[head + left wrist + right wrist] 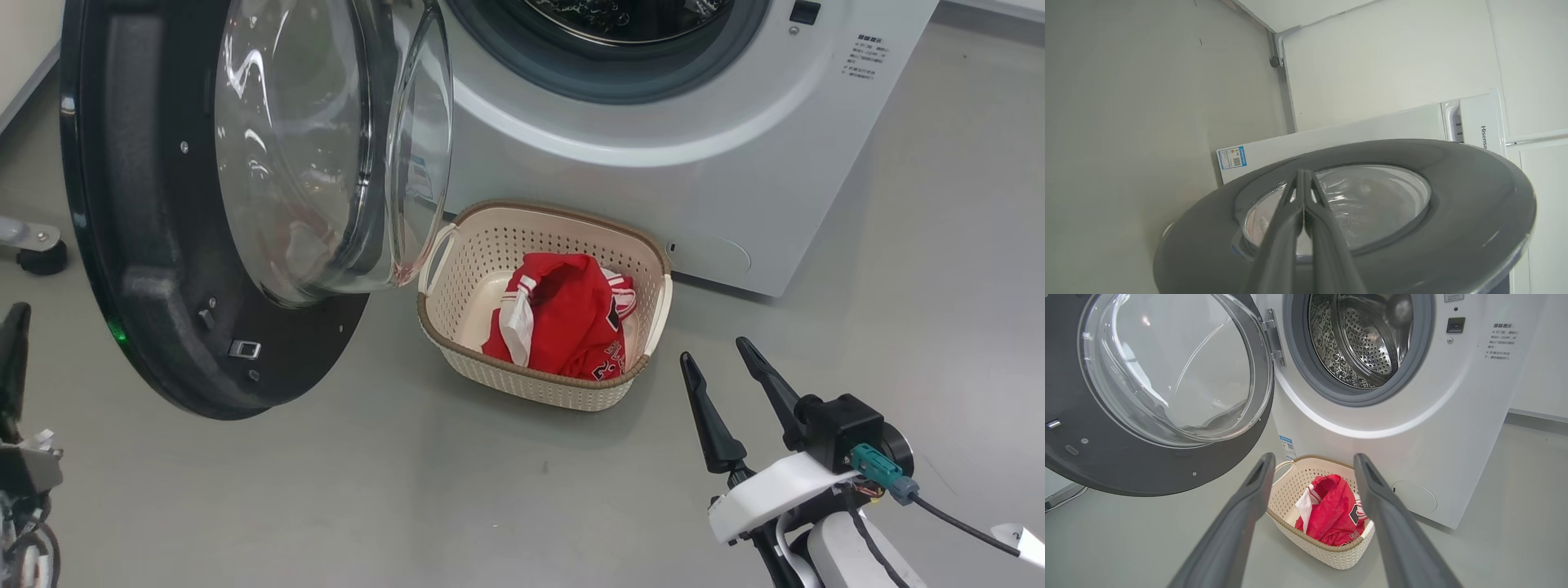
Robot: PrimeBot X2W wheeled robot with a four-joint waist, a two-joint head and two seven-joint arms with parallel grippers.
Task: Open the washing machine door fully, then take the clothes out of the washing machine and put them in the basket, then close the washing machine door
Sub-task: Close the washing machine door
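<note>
Right end effector (713,349) apart, left end effector (1305,173) together, over grey floor (408,490) beside white wall (1392,61).

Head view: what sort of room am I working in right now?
Likely a laundry area or appliance test room: a white front-loading washing machine with its door swung open, a cream basket holding red clothes, and a smooth grey floor.

Tops of door (139,229) and drum mouth (612,73) beyond head view's edge
</note>
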